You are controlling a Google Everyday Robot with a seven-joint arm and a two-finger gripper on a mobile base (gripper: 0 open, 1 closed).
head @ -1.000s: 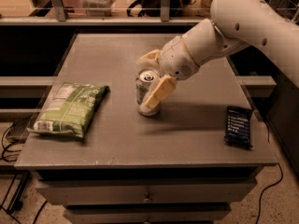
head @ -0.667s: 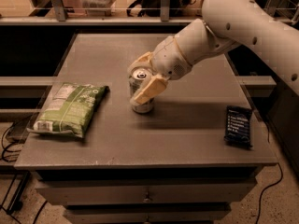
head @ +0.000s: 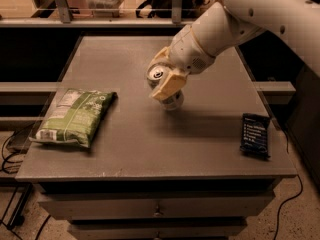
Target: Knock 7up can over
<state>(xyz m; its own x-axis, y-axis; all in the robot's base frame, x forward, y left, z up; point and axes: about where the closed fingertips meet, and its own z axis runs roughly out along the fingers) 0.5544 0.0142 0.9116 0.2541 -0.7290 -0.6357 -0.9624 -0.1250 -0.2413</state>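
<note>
7up can point(head: 173, 100) sits just above the centre of the frame, tipped hard over, its silver top and pull tab swung toward the upper left and only its lower edge down on the worktop point(head: 130, 149). No brand lettering can be read on it from here, just a pale metallic sheen on the cylinder. And the end effector point(head: 165, 72) is clasped right around it: one flat, cream-coloured finger point(head: 169, 86) lies across the near side of the can, and the other shows behind the rim, so the can is gripped between them. The white, smooth, rounded arm point(head: 235, 19) comes down from the upper right corner. Over at the left, well apart from the can, a flat green snack bag point(head: 76, 116) lies on the worktop, glossy and crinkled, with a white panel of print too fine to read. At the right edge lies a dark blue wrapped bar point(head: 254, 135), a slim rectangle with rows of pale text, also illegible. The worktop itself is a matte grey-brown slab, plain and square-edged, with a drawer front point(head: 155, 206) and a small knob below it along the bottom of the frame.
</note>
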